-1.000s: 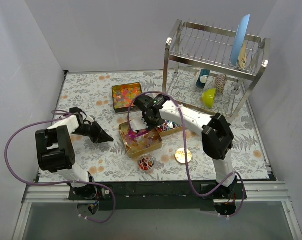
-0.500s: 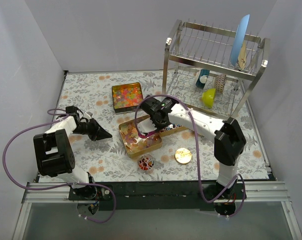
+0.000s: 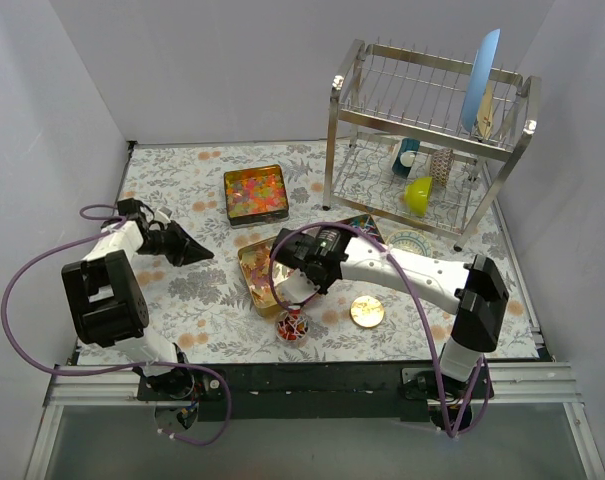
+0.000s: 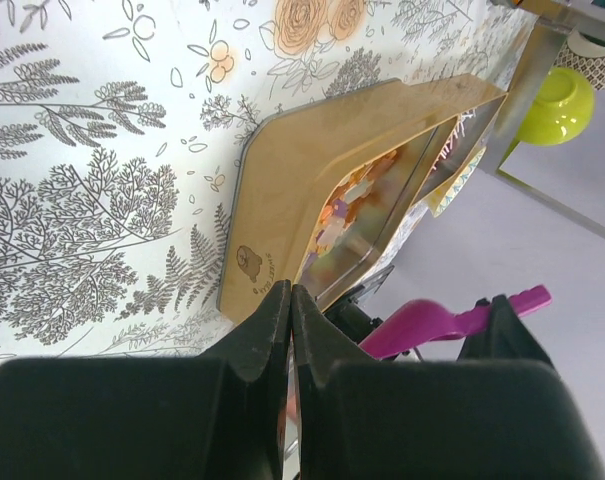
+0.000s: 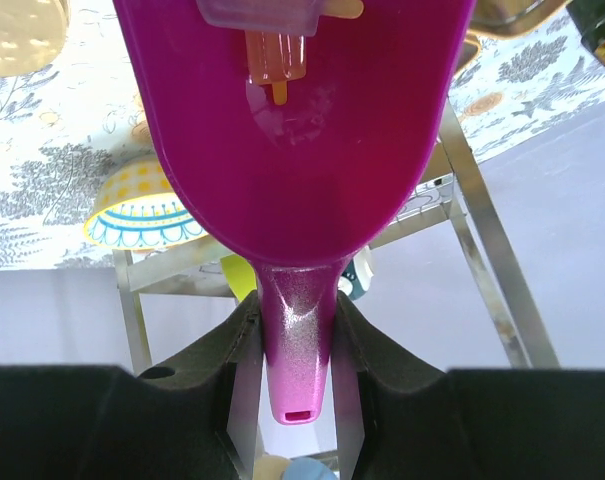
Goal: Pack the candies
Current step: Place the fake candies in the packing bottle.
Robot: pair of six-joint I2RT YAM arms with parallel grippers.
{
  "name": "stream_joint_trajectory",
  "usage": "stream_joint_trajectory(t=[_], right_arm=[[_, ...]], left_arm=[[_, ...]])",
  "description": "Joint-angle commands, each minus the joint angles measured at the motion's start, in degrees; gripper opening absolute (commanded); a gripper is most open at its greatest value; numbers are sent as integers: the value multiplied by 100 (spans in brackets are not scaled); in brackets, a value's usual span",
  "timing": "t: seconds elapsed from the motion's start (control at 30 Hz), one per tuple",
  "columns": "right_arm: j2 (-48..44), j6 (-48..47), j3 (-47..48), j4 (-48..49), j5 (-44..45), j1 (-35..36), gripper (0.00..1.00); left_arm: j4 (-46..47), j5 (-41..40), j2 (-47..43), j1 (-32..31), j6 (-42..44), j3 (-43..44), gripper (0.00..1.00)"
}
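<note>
My right gripper (image 5: 297, 330) is shut on the handle of the purple scoop (image 5: 302, 150). A few pale pastel candies (image 5: 272, 40) lie in the scoop's bowl. In the top view the scoop (image 3: 290, 290) hangs over the near right corner of the open gold tin (image 3: 254, 262), just above the small round jar of candies (image 3: 292, 325). More pastel candies (image 4: 347, 195) lie inside that tin (image 4: 312, 200). My left gripper (image 3: 187, 245) is shut with nothing in it, above the cloth to the left of the tin, apart from it.
A square tin of orange-red beads (image 3: 255, 192) sits further back. Another tin (image 3: 360, 228) shows partly behind the right arm. The flat gold lid (image 3: 367, 312) lies near the front. The dish rack (image 3: 422, 130) with a green bowl (image 3: 418, 193) and blue plate (image 3: 480, 80) fills the back right.
The right arm has lifted the scoop higher, over the gold tin's corner by the jar. The left gripper has slid further left.
</note>
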Motion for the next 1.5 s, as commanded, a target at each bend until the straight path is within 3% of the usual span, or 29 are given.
stream_joint_trajectory(t=[0.0,0.37,0.57,0.73,0.9,1.1,1.47], right_arm=[[66,382,110,-623,450,362,1],[198,496,-180,-773,1372,925,1],[251,461,-172,-764,1610,1075,1],[207,452,-216,-773,1699,1145,1],[84,479,-339,-773,1743,1198,1],[-4,645,-576,-764,1962,1321,1],[58,645,-120,-764,2007,1330,1]], left_arm=[[40,85,30,102,17,292,0],[154,120,-93,181,-37,310,0],[224,111,-392,199,-98,108,9],[277,147,-647,216,-116,-59,28],[304,190,-770,208,-124,-138,38],[312,191,-796,216,-107,-95,41],[304,226,-1042,164,-28,-217,45]])
